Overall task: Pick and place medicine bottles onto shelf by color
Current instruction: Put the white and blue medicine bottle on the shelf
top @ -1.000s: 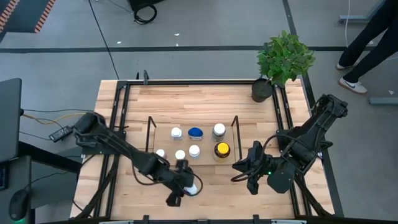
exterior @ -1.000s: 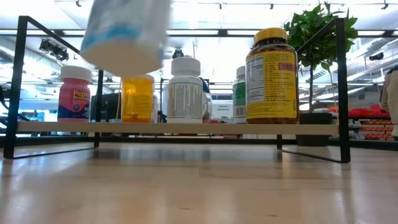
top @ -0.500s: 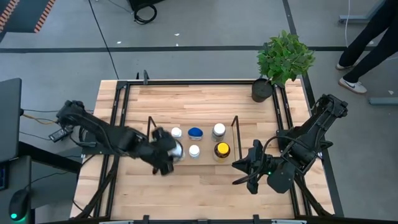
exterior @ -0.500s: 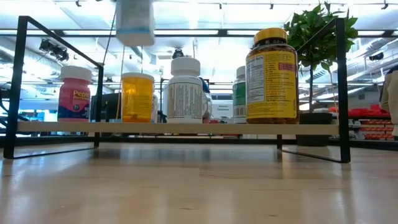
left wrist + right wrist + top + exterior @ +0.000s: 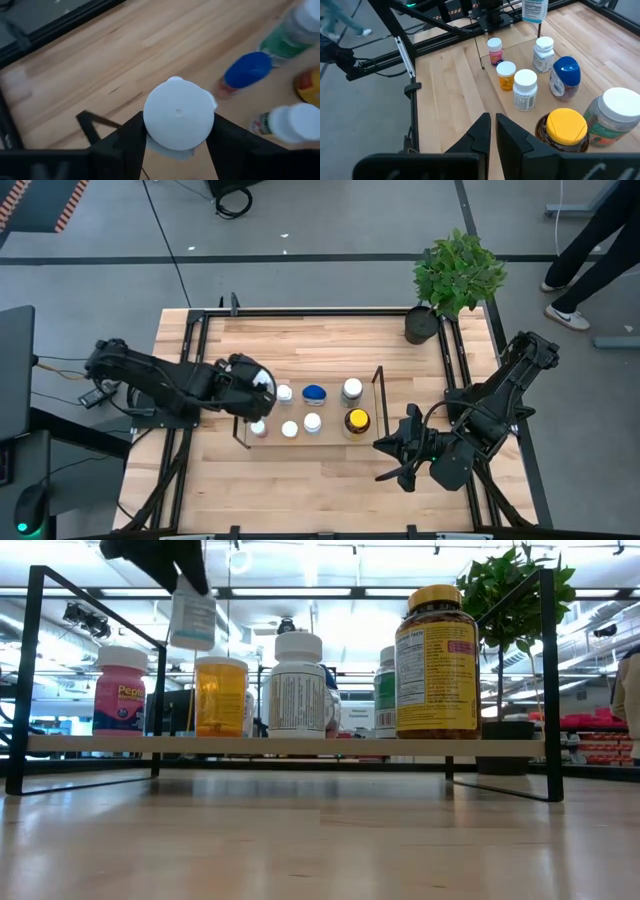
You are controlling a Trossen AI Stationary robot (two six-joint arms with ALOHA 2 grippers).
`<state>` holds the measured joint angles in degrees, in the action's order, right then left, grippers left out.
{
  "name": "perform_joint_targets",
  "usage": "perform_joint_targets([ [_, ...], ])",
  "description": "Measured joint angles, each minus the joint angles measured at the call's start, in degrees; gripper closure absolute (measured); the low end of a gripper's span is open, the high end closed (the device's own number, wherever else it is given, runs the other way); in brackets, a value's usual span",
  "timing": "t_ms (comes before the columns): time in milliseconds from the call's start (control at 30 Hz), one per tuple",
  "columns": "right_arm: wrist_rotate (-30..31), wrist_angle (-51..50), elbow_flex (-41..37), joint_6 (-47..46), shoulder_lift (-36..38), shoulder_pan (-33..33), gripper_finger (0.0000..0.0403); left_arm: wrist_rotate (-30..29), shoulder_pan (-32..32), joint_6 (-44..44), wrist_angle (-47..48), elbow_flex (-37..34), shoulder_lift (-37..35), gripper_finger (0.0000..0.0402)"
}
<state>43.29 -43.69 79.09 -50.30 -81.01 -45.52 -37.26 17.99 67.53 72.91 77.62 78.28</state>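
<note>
My left gripper (image 5: 258,384) is shut on a white medicine bottle (image 5: 192,620) with a pale blue label, carried in the air over the left end of the shelf (image 5: 310,438). The bottle also shows in the left wrist view (image 5: 179,112) and the right wrist view (image 5: 535,10). Several bottles stand upright on the shelf board: a pink one (image 5: 120,690), an orange one (image 5: 220,695), a white one (image 5: 298,685), a blue-capped one (image 5: 315,393) and a large amber one with a yellow cap (image 5: 357,421). My right gripper (image 5: 383,452) waits shut, off the shelf's right end. My left gripper pinches the bottle between its two fingers (image 5: 127,145), one on either side of its white round top end (image 5: 150,122). The fingers slant down from the table's left. The bottle hangs below them, about upright, clear of the shelf and of the other bottles.
A potted plant (image 5: 455,275) in a black pot (image 5: 422,325) stands at the far right corner. A black frame (image 5: 190,380) edges the table. The near half of the wooden tabletop (image 5: 320,480) is bare. A person's legs (image 5: 590,240) show beyond the far right.
My left gripper has carried the bottle from near the table's front edge up and toward the far and left, to above the shelf's left end. Its wrist has rolled and tipped on the way, and the bottle, tilted before, now hangs about upright.
</note>
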Motion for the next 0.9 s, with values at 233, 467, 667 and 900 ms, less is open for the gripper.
perform_joint_targets([
  [233,0.0,0.0,0.0,0.4,0.0,0.0,0.0368,0.7,-1.9,10.2,4.7,0.0,3.6,0.022],
  [467,-0.1,-0.1,0.0,0.7,0.0,0.0,0.0368,3.6,-2.1,20.1,4.9,0.0,8.2,0.0224],
  [667,-1.0,-0.5,0.0,2.0,0.0,0.0,0.0368,5.7,-2.1,26.2,5.0,0.0,10.4,0.0224],
  [900,-2.0,-0.5,0.0,5.3,0.0,0.0,0.0368,6.4,-2.5,28.4,6.0,0.0,10.3,0.0226],
])
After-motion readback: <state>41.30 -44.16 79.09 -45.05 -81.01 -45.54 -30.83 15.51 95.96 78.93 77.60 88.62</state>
